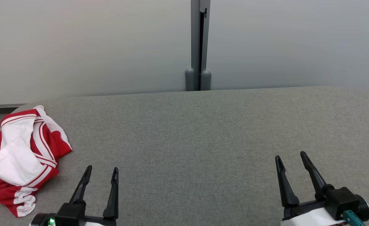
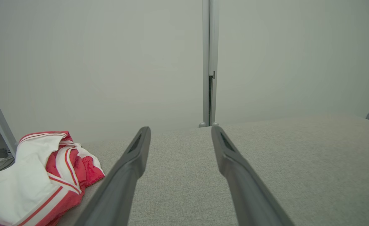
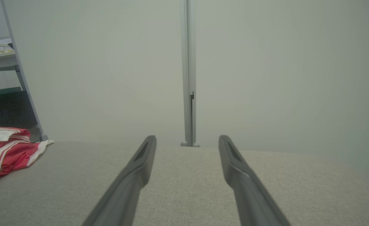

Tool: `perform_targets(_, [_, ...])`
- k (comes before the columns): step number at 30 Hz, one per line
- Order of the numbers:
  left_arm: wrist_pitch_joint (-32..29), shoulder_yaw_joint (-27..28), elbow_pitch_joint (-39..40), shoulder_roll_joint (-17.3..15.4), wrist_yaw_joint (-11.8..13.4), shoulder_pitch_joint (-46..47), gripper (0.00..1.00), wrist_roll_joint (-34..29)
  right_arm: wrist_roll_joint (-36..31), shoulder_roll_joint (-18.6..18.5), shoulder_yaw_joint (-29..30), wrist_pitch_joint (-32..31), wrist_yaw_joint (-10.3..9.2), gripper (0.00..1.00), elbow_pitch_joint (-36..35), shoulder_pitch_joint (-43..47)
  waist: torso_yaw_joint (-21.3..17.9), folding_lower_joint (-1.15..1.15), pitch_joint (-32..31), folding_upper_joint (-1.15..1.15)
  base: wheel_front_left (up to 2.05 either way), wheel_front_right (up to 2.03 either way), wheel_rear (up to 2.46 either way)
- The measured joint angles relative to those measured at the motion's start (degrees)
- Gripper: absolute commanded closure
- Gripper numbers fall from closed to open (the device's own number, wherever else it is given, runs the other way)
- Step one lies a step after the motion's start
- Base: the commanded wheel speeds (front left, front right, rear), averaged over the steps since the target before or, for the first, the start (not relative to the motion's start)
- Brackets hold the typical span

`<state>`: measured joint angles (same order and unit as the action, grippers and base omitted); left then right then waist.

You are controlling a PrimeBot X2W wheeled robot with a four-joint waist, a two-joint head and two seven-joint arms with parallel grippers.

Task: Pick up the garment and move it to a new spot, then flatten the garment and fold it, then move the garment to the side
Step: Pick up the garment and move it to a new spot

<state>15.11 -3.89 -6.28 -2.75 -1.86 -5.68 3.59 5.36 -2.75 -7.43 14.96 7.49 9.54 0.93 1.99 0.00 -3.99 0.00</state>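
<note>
Biggest thing in the shot was the grey fabric-topped desk (image 1: 203,131), bare across most of its width, with a pale partition wall (image 1: 93,47) behind it at 12 o'clock.

The garment (image 1: 24,157), a red and white sporty thing, sat crumpled in a heap way out at 9 o'clock, right against the desk's left edge. Part of it may have hung over the side; I couldn't tell.

The left pincer (image 1: 103,168) was at about 7 o'clock, fingers spread wide and holding nothing, just beside the heap but not touching it. The right pincer (image 1: 290,155) was over at 4 o'clock, also wide open and empty, well apart from the cloth.

What worried me:
- That heap was so close to the edge that a sideways nudge from the left pincer could've shoved it off the desk instead of grabbing it.
- It was bunched in several layers, so a pinch might've caught only the top fold and left the rest dragging or slipping out mid-lift.
- The fabric looked thin and slick to me, so a shallow bite probably wouldn't have held.
- The right pincer was too far off to help until the garment got moved toward 6 o'clock.
</note>
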Motion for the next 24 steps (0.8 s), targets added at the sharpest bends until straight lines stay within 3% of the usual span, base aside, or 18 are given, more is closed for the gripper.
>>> perform_targets(13, [0.03, -0.19, 0.18, 0.02, 0.05, 0.03, 0.0, -0.08, -0.55, -0.05, -0.34, 0.0, 0.0, 0.0, -0.69, 0.37, 1.67, 0.0, 0.52, 0.0, 0.0, 0.0, 0.0])
perform_targets(24, [0.03, -0.6, 1.03, -0.05, 0.35, -1.15, 0.0, -0.08, -0.93, -0.05, 0.04, 0.01, 0.01, 0.0, -0.09, 3.6, 11.53, 0.0, 0.59, 0.0, 0.0, 0.0, 0.0])
